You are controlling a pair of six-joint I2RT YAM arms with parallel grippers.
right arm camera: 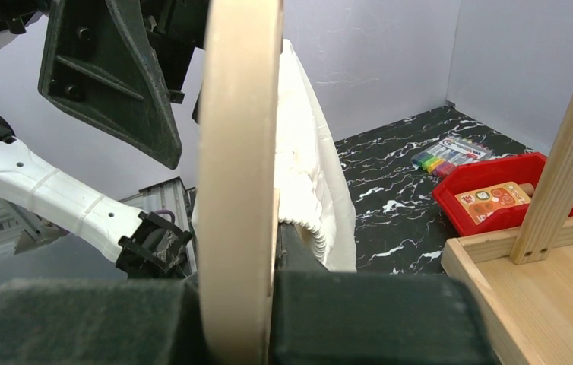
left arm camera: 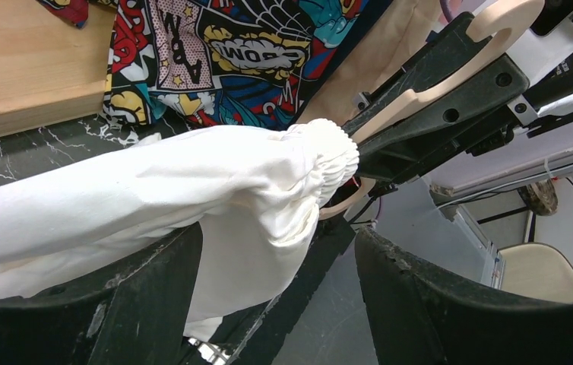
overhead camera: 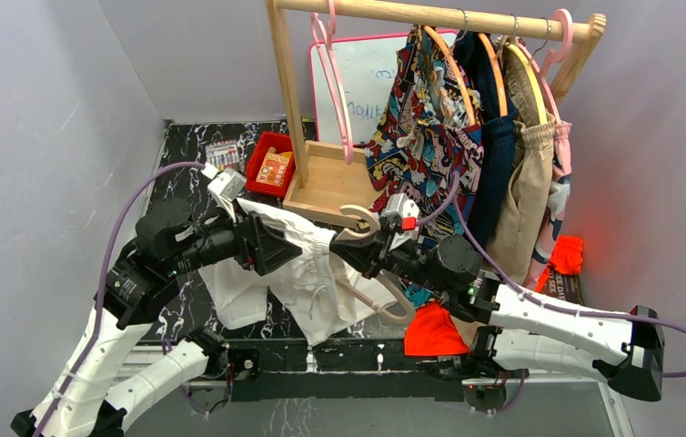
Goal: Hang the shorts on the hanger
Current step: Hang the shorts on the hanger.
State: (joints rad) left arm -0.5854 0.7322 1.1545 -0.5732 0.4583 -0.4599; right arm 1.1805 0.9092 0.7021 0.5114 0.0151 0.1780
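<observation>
The white shorts point(overhead camera: 317, 291) hang over the table's front part, their gathered waistband point(left arm camera: 329, 152) drawn onto one arm of the cream hanger point(overhead camera: 368, 218). My right gripper point(overhead camera: 356, 248) is shut on the hanger point(right arm camera: 238, 152) near its hook, holding it edge-on above the table. My left gripper point(overhead camera: 287, 248) stands open at the shorts' left side. Its two black fingers point(left arm camera: 154, 304) are spread wide, and the cloth point(left arm camera: 192, 182) lies behind the left one without being pinched. In the right wrist view the shorts point(right arm camera: 306, 175) hang just behind the hanger.
A wooden clothes rack with a tray base point(overhead camera: 330, 177) stands behind, carrying a comic-print garment point(overhead camera: 426, 127), tan shorts point(overhead camera: 526, 182) and a pink hanger point(overhead camera: 330, 73). A red bin point(overhead camera: 271, 164) and a marker pack point(overhead camera: 221, 153) sit back left. An orange-red cloth point(overhead camera: 432, 332) lies front right.
</observation>
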